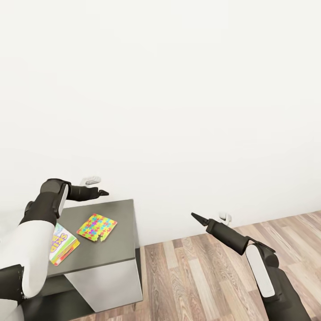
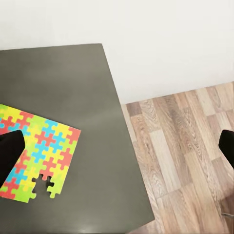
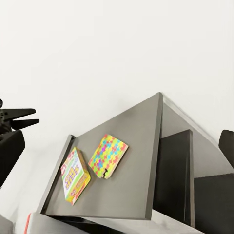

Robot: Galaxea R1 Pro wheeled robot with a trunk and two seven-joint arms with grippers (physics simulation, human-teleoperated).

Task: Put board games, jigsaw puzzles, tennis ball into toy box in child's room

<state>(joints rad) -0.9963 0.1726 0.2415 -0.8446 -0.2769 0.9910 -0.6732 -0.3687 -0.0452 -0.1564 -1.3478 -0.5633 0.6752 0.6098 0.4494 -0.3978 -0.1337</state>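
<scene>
The left arm's fingers (image 1: 103, 193) are hovering above the back edge of the dark grey worktop (image 1: 120, 209), and the wrist view is showing them spread wide, one dark pad at each side of the picture with nothing between them. The right arm's fingers (image 1: 196, 217) are hanging over the wood floor (image 1: 200, 267), well apart from the worktop, also parted and empty. The jigsaw puzzle (image 1: 96, 227) is lying flat near the middle of the worktop, with a board game (image 1: 62, 245) just beside it toward the robot, partly hidden by the left arm. The puzzle is sitting skewed to the worktop's edges, its long axis running from the robot's side toward the wall corner, with one loose piece (image 2: 50, 186) by its nearer edge. Judging from this, the step in hand is picking up the puzzle; being thin, it is calling for a low approach, the left wrist turning so the fingers are closing across its short side at one edge.
</scene>
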